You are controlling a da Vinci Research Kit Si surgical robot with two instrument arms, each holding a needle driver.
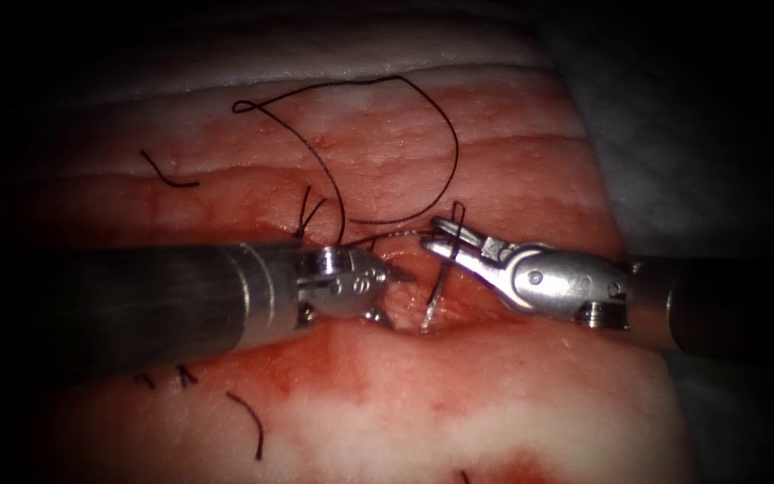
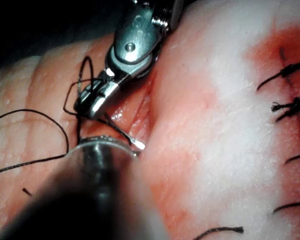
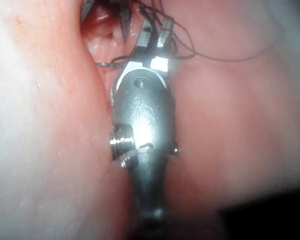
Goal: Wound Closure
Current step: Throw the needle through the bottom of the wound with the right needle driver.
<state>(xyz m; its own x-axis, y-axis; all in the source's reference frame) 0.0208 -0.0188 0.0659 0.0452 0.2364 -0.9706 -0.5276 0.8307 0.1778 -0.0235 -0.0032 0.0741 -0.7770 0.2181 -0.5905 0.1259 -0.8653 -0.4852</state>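
Needle (image 1: 436,291) is sitting in the cut, tip down at 6 o'clock, clamped near its upper end by right tool (image 1: 448,235), with thread (image 1: 423,134) looping toward 12. Left tool (image 1: 387,285) is spreading apart, holding nothing. Judging it stiff and slick, best gripped mid-curve; tissue (image 1: 494,394) soft.

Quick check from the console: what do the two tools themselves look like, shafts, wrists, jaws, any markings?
Both are alike: a dark grey round shaft, a polished silver wrist with round pins and screws, and two slim silver jaws. The left tool has a bright collar behind its wrist. The right tool bears stamped characters, unreadable, on its wrist housing.
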